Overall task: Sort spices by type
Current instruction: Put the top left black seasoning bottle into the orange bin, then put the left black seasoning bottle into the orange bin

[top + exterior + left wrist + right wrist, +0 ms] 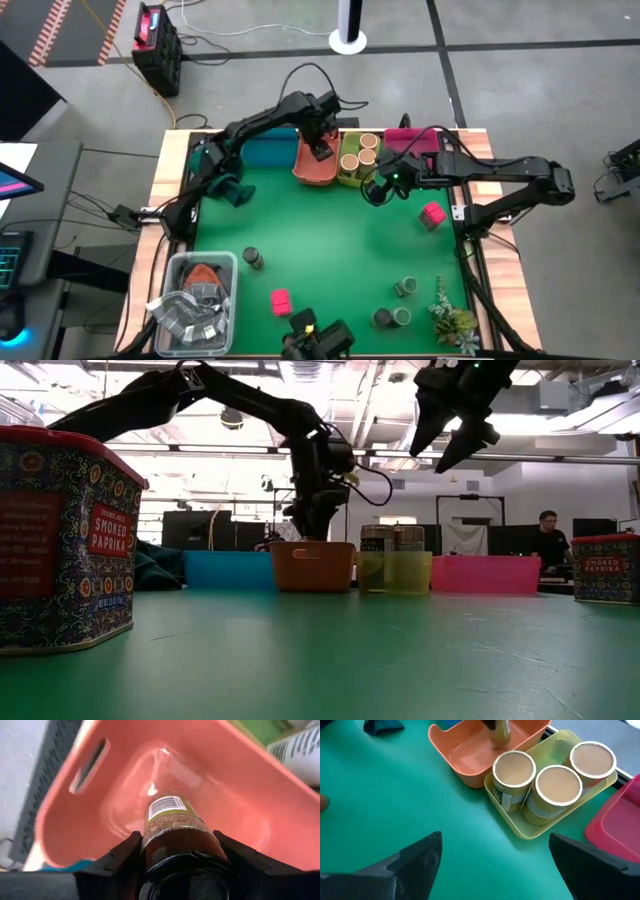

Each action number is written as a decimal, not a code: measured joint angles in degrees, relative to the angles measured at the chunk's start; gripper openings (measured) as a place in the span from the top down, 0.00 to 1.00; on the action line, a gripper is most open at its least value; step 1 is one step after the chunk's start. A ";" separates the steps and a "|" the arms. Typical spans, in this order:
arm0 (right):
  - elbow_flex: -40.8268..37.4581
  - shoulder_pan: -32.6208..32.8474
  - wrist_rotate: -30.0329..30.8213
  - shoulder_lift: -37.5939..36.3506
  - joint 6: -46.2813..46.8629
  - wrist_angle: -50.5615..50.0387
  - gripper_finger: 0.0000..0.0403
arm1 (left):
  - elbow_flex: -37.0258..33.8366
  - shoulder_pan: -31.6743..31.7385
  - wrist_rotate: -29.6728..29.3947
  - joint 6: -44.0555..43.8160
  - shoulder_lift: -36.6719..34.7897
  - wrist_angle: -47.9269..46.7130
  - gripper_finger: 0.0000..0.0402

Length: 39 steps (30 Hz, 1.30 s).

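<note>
My left gripper [319, 150] is shut on a dark-lidded spice jar [170, 817] and reaches down into the orange tray [303, 170]. My right gripper [495, 840] hangs open above the green mat, near the yellow-green tray [520, 830], which holds three tan-topped cylinders [557, 787]. On the mat stand two pink paprika boxes [432, 214] [280, 299], one dark-lidded jar [252, 258] and two green-topped jars [405, 288] [392, 317]. My left gripper pinches the jar between its two fingers [120, 860] at the upper body just below the dark lid [172, 845]. The fingers come steeply from above. The jar hangs lid up, its base [167, 802] inside the orange tray; whether the base touches the tray floor cannot be told.
A blue tray [268, 152] stands left of the orange one and a pink tray [405, 140] right of the yellow-green one, all along the far edge. A clear tub of grey packets [195, 295] sits near left, a leafy sprig [450, 318] near right.
</note>
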 joint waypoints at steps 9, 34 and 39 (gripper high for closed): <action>0.00 -0.80 0.04 0.00 -2.66 0.02 0.03 | 0.86 -0.09 -0.17 0.68 -0.49 1.14 0.27; 0.00 0.76 -1.57 0.02 -0.79 -0.43 0.03 | 0.58 -14.21 10.57 -1.35 -24.34 -19.53 0.21; 0.00 2.85 -1.46 0.01 0.80 -0.21 0.03 | 0.58 -22.58 8.85 -2.39 -27.70 -19.50 0.21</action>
